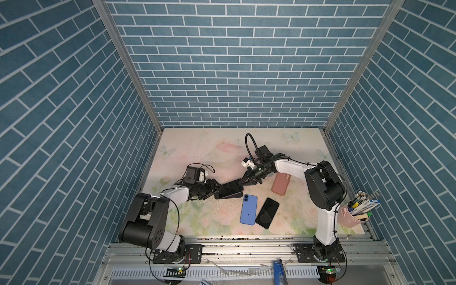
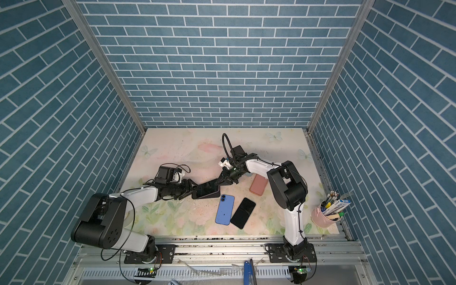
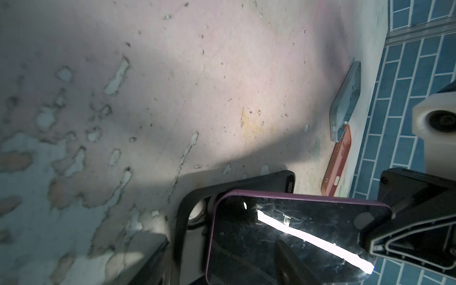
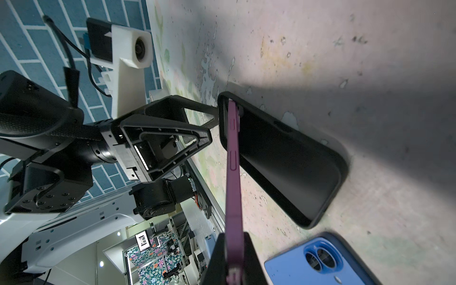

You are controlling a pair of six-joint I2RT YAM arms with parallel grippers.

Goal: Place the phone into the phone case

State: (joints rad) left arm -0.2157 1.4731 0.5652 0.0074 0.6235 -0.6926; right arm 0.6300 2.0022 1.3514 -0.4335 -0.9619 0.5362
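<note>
On your right gripper point(image 1: 240, 183) the jaws clamp the purple-rimmed glass phone point(image 4: 233, 172), its long axis aimed at 8 o'clock into the black rubber case point(image 4: 283, 167) on the counter point(image 1: 197, 148), where the left gripper point(image 1: 216, 192) stands half-spread, grip unclear.

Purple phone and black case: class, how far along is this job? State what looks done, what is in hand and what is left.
Done: the right claw is shut on the purple phone, whose far end meets the end of the open black case. In hand: the phone stands tilted above the case; the left claw straddles that case end. Left: lower the phone flat and press it in.
</note>
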